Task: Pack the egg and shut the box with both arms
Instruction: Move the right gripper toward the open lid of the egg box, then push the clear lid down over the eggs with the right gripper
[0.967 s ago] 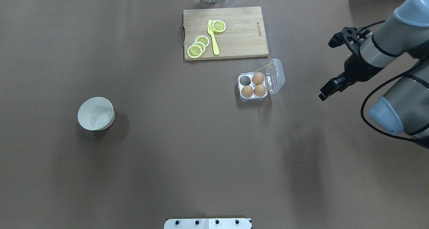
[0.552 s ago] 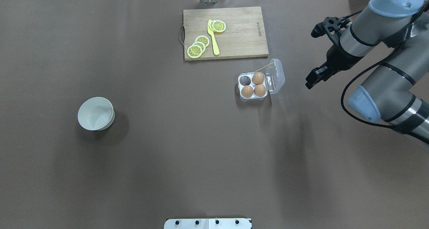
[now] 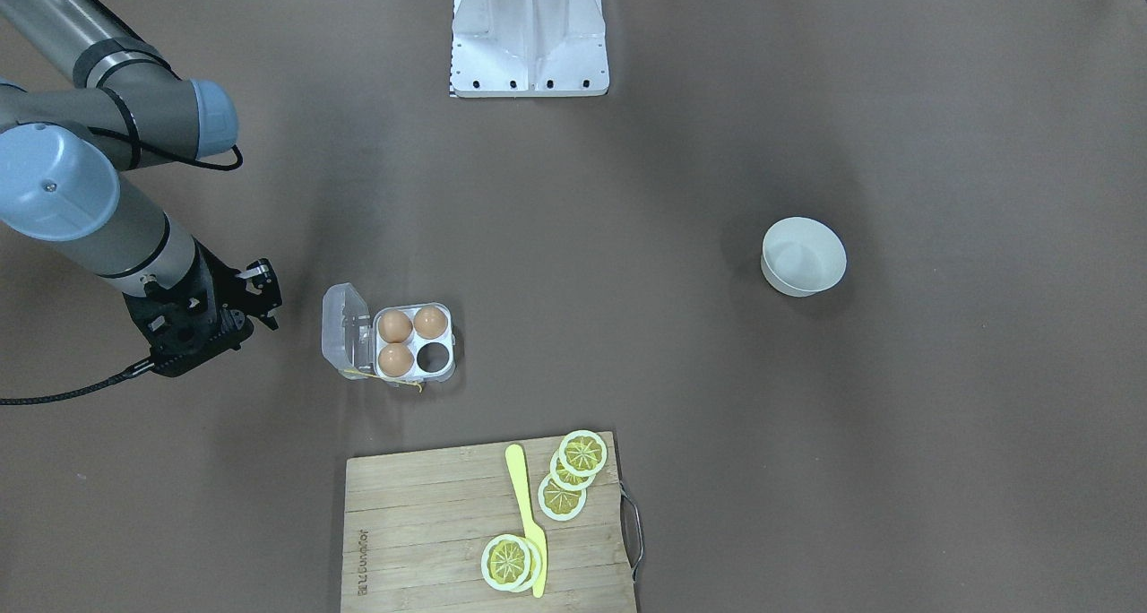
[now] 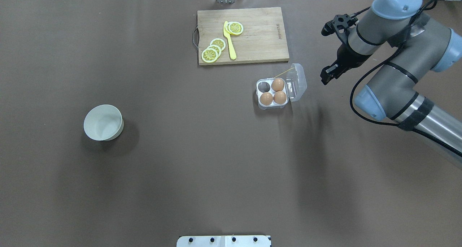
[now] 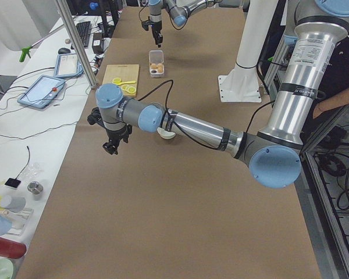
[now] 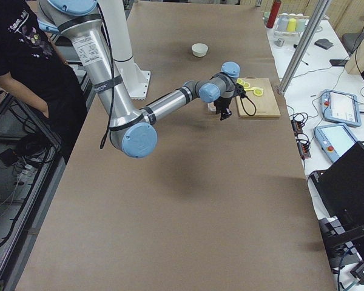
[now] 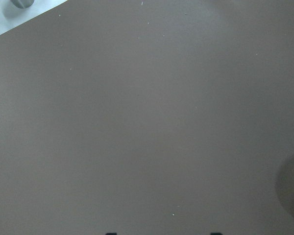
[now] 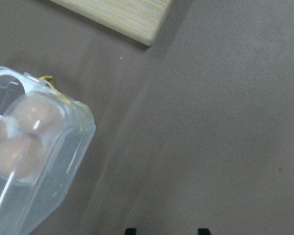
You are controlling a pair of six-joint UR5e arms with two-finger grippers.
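The clear box (image 4: 273, 92) sits mid-table with its lid (image 4: 298, 81) open to the right and a yellow string at the back. Three brown eggs fill three cells (image 4: 278, 84); the far-left cell (image 4: 264, 85) is empty. My right gripper (image 4: 326, 76) hovers just right of the lid, open and empty; it also shows in the front view (image 3: 262, 297). The right wrist view shows the lid (image 8: 39, 186) at lower left with eggs behind it. My left gripper (image 5: 110, 147) is outside the overhead view, over bare table, its fingertips apart in the left wrist view.
A wooden cutting board (image 4: 243, 35) with lemon slices (image 4: 213, 50) and a yellow knife (image 4: 229, 41) lies behind the box. A white bowl (image 4: 103, 122) stands far left, looking empty. The white robot base (image 3: 529, 35) is at the near edge.
My right arm has swung left and towards the far side, bringing its gripper from well right of the box to close beside the open lid. The box and eggs have not moved.
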